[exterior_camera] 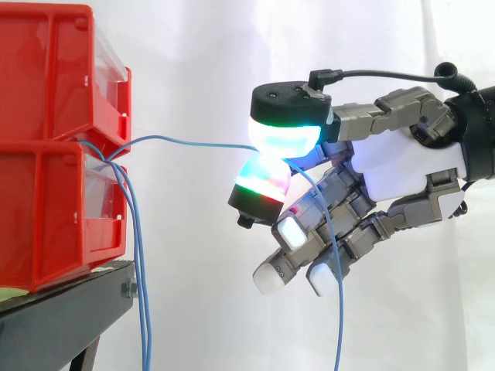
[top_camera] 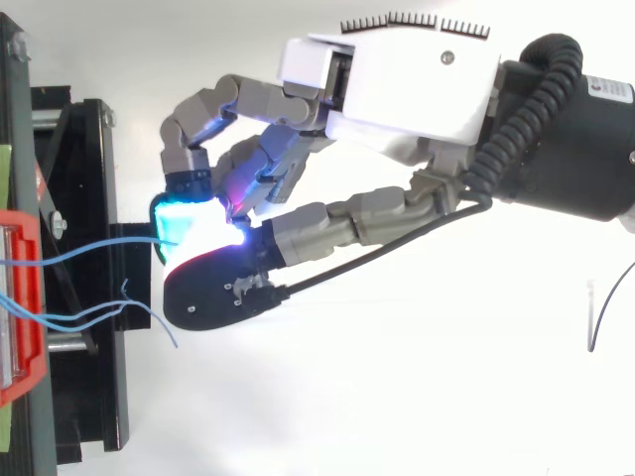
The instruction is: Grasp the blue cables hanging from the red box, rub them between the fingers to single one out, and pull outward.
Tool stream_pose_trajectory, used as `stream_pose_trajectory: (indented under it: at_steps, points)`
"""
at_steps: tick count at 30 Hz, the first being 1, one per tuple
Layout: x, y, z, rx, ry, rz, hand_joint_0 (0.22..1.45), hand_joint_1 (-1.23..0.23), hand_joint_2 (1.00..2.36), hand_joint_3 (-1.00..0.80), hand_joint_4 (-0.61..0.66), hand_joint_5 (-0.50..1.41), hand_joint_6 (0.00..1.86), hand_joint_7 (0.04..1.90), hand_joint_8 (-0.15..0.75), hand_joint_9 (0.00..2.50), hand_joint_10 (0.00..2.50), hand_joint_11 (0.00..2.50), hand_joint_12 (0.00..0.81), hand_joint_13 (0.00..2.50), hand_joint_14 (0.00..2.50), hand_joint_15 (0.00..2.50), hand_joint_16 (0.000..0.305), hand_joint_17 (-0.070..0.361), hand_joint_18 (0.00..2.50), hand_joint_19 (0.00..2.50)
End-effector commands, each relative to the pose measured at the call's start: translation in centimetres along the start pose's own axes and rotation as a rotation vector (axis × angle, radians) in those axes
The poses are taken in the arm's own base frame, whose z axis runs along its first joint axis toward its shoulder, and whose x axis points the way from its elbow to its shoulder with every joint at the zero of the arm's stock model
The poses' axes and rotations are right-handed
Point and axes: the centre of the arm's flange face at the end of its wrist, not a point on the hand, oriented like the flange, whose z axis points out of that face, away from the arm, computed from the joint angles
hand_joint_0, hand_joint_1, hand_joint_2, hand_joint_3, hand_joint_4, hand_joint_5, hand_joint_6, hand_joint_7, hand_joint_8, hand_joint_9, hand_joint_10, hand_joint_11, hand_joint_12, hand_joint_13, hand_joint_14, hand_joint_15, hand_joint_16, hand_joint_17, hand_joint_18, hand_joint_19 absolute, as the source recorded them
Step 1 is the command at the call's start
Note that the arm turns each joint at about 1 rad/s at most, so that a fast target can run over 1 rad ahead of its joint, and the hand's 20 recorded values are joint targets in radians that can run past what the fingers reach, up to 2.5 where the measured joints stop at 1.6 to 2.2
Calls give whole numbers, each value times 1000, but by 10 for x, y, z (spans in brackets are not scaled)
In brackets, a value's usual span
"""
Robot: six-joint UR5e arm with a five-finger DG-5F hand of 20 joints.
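Two red bins (exterior_camera: 54, 139) are stacked on a black stand at the left. Several thin blue cables (exterior_camera: 139, 255) come out between the bins and hang down past the stand. One blue cable (exterior_camera: 193, 142) runs nearly level from the bins to the right, away from the others. My hand (exterior_camera: 402, 166) is right of the bins, with two glowing fingertips (exterior_camera: 282, 139) pinched on that cable. Past the pinch, the cable's free end (exterior_camera: 334, 294) drops in front of the other fingers, which point down and left. From above, the pinched cable (top_camera: 99, 248) leaves the bin (top_camera: 22, 297) toward the hand (top_camera: 397, 89).
The black stand (exterior_camera: 69, 309) holds the bins and its frame (top_camera: 94, 278) juts out below them. A white curtain fills the background. A thin dark wire end (top_camera: 593, 312) shows at the right edge of the top view.
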Motion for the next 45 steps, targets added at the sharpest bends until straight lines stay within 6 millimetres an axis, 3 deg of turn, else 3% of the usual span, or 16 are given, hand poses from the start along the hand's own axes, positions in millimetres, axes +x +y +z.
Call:
stream_pose_trajectory:
  at_steps: [1, 45]
  points:
    - [0, 0, 0, 0, 0, 0, 606, -812, 1020, -91, 37, -118, 863, 1179, 296, 1015, 14, 727, 409, 648, 12, 384, 59, 132, 794, 527]
    - [0, 0, 0, 0, 0, 0, 606, -809, 1020, -101, 32, -121, 862, 1177, 300, 1033, 16, 747, 412, 656, 12, 393, 59, 133, 794, 538]
